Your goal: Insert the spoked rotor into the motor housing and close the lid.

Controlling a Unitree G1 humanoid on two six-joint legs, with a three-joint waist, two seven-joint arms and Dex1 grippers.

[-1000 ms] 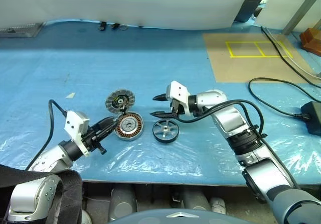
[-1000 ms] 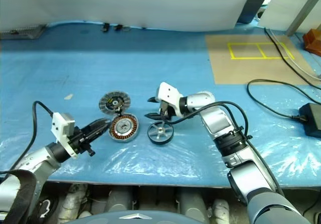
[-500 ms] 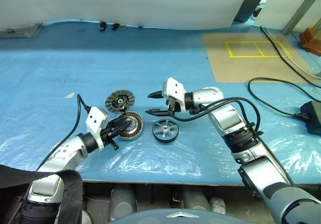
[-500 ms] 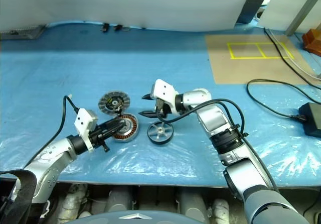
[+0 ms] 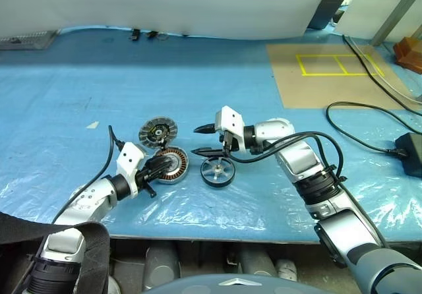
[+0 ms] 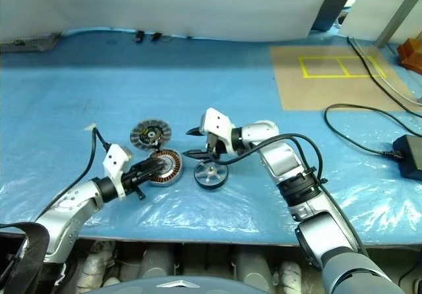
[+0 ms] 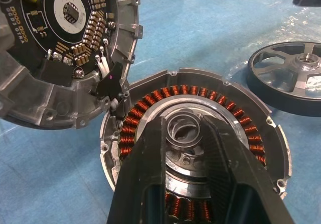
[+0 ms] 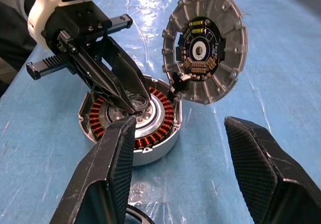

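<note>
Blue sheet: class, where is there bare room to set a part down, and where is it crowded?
Free: the blue sheet between the lid and the white backdrop, and toward the cardboard. Crowded: lid, motor housing and spoked rotor cluster with both pincers, left and right.

You have bright, even overhead light, glare on the clear plastic sheet (image 5: 178, 205) at the table's near edge, soft short shadows, close black fingers (image 8: 108, 184) slightly blurred in your wrist views.

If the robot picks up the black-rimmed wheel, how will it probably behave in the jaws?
The wheel looks like solid metal with thick spokes, so probably stiff and rather heavy for its size. Its smooth rim may slip between the jaws. It lies flat on the plastic sheet, so it should not roll unless tipped on edge.
</note>
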